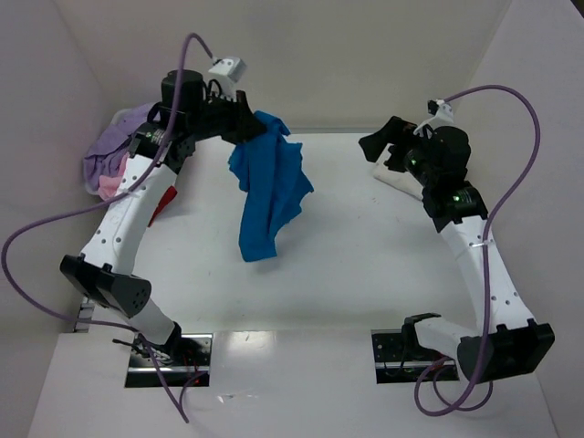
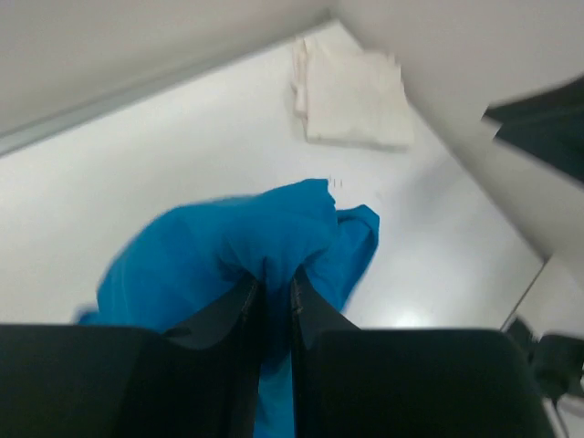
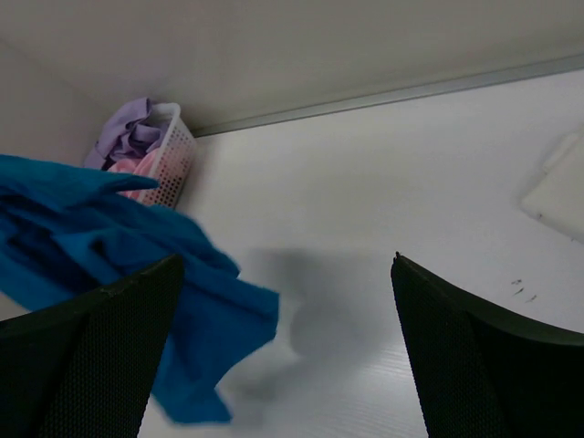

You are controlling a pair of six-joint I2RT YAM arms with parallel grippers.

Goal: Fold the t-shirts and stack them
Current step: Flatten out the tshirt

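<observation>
Blue t-shirt (image 1: 269, 196) hangs from the left hand (image 2: 274, 285), clenched on its top edge; right hand (image 3: 285, 274) released.

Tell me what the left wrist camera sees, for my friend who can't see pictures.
Two black jaws, closed together at the bottom, pinch a bunched-up bright blue t-shirt over a white table. Farther off, near the table's far corner, lies a folded white t-shirt.

White perforated arm shells (image 1: 123, 214), black joints (image 1: 114, 283), black left hand (image 2: 271, 297) and right hand (image 3: 285, 265), looping purple cables (image 1: 522, 105), green lights (image 1: 453, 194).
</observation>
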